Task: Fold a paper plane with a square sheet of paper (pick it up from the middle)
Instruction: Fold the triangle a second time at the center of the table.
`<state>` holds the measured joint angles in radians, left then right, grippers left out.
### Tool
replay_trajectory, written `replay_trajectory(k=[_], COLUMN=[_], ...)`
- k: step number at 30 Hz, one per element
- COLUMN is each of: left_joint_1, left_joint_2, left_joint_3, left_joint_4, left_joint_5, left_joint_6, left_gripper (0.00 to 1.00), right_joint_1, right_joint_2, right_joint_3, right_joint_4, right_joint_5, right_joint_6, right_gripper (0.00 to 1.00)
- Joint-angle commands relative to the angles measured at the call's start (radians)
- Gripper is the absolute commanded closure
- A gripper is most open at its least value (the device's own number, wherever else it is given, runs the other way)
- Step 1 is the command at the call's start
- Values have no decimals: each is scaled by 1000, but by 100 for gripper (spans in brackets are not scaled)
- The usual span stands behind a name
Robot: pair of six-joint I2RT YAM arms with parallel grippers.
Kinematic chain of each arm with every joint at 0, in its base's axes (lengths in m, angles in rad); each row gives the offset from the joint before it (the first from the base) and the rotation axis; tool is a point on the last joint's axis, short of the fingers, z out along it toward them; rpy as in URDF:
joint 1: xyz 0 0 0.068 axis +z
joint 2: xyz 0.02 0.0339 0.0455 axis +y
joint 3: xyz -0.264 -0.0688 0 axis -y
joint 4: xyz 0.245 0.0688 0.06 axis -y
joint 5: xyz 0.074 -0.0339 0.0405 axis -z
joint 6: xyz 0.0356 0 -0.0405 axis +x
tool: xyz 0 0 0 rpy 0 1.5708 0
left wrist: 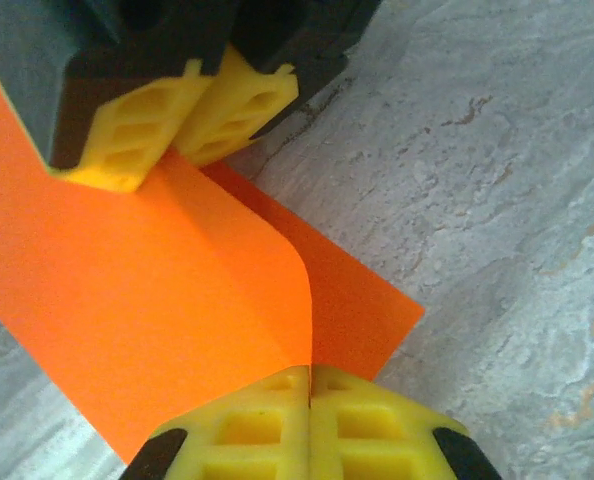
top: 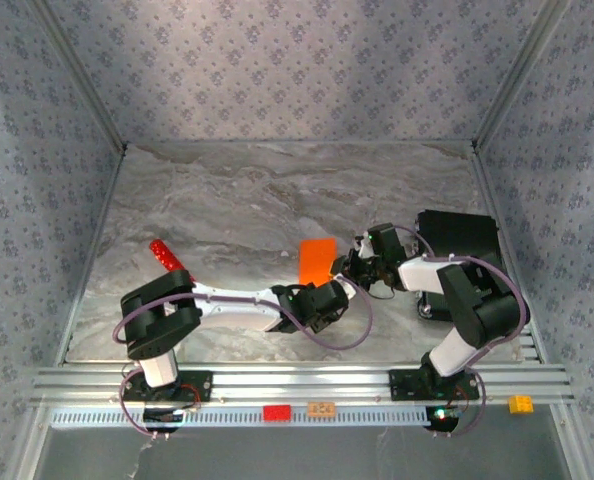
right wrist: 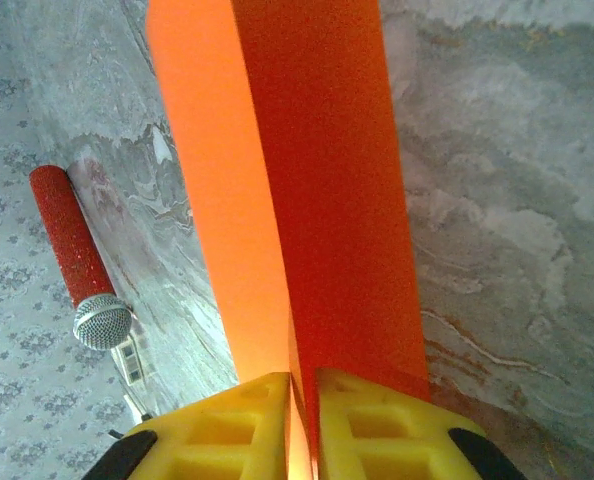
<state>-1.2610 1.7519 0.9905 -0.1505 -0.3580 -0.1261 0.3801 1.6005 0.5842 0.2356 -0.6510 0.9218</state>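
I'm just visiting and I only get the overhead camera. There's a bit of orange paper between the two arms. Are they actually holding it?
Observer: The left one is. The left wrist camera shows the left gripper pinched shut on an edge of the orange paper.
Operator: And the other arm?
Observer: The right gripper is slightly open around it. Its own wrist camera shows the paper running up from between its fingertips.
Operator: Is the paper flat?
Observer: No, it is folded. In the left wrist view one layer curls over another along a soft, rounded bend.
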Motion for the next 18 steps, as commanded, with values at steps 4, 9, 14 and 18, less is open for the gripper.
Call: replay_trajectory(k=[4,9,14,18], left_joint_1=[71,189,290,347], left_joint_2=[-82,-126,-100,-89], left_joint_3=[-53,-106,-129,-150], left_joint_4=[62,134,207,257], left_joint_5=[174,446,690,772], left_joint_6=[-86,-179,-258,-307], left_gripper=[100,100,100,100], right_joint_1=[-28,-70,-69,-39], right_joint_2=[-61,-142,-230,-276], right_joint_3=[-28,-57,-68,-100], right_joint_4=[-34,-106,-189,-188], right_joint_5=[11,38,80,98], right_joint_6=[1,-20,-42,-23], right_gripper=[80,75,73,76])
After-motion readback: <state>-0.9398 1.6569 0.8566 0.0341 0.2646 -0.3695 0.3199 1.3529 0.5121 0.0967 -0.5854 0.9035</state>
